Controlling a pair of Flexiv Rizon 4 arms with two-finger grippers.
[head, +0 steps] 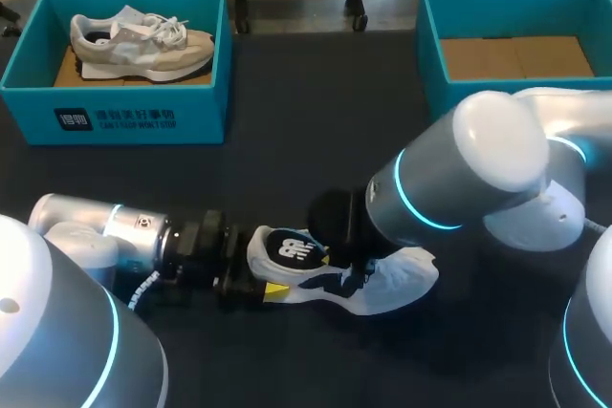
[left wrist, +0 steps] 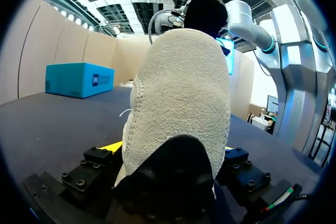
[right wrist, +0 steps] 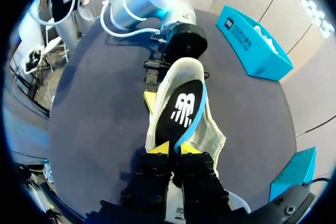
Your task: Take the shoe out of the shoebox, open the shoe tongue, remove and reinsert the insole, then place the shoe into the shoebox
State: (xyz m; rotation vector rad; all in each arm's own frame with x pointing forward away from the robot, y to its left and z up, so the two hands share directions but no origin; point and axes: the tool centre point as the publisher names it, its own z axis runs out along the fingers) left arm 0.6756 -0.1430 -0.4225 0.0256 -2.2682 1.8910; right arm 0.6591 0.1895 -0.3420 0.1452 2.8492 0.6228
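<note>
Boxes first: left shoebox (head: 143, 107) has a beige sneaker (head: 143, 45) sitting in it on its sole, and right shoebox (head: 432, 40) shows only a brown cardboard liner (head: 516, 56). The shoe (head: 406, 279) that matters is out on the dark table (head: 316, 121), near the front, between the two arms.

Head view hides most of the contact under the right arm's big joint. Right wrist view fills that in. The right gripper (right wrist: 176, 149) has its yellow tips pinched together on one end of the black insole (right wrist: 181, 108), which runs along the shoe's opening with its logo end over the heel.

Left wrist view is basically all heel — the left gripper (left wrist: 170, 150) clamps the shoe's heel, one yellow tip touching each side. The shoe points away from it toward the right gripper.
</note>
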